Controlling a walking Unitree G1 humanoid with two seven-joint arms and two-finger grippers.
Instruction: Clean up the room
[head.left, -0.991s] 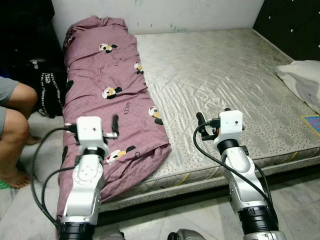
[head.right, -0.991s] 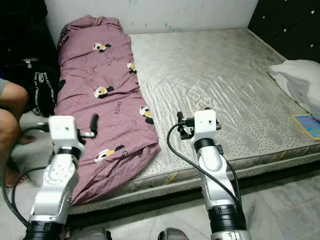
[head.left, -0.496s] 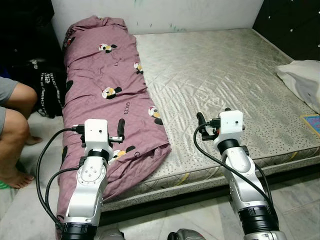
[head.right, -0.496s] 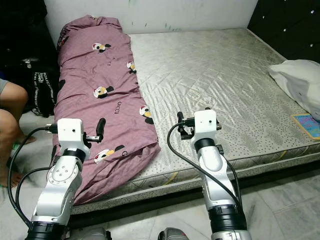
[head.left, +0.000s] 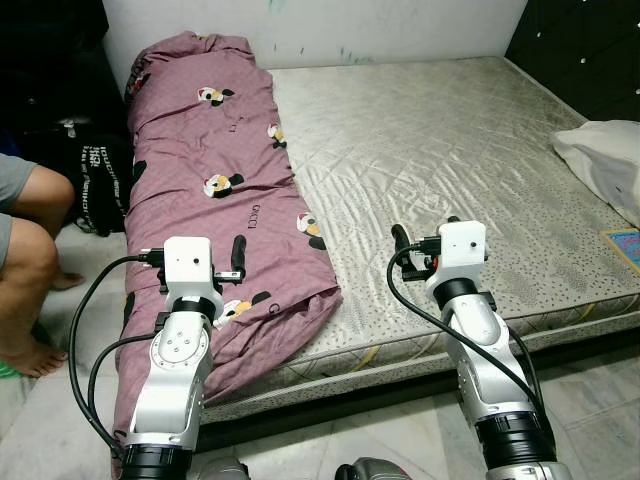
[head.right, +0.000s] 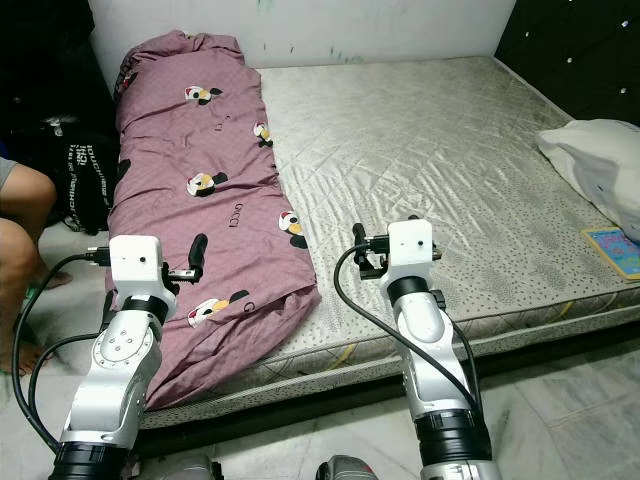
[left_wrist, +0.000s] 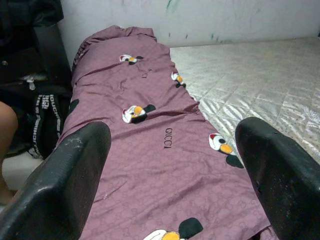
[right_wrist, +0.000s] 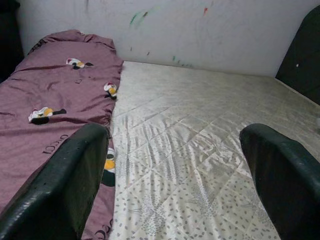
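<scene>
Both of my grippers gape wide and empty. My left gripper (head.left: 236, 262) has eased back nearer over the long mauve cartoon-print quilt (head.left: 225, 190) on the mattress's (head.left: 450, 160) left; no grasp yet. My right gripper (head.left: 400, 248) stays hovering near the mattress edge.

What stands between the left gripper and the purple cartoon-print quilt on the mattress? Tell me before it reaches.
Nothing visible. The left gripper hangs open just over the near end of the purple cartoon-print quilt, with only quilt fabric showing between its fingers.
</scene>
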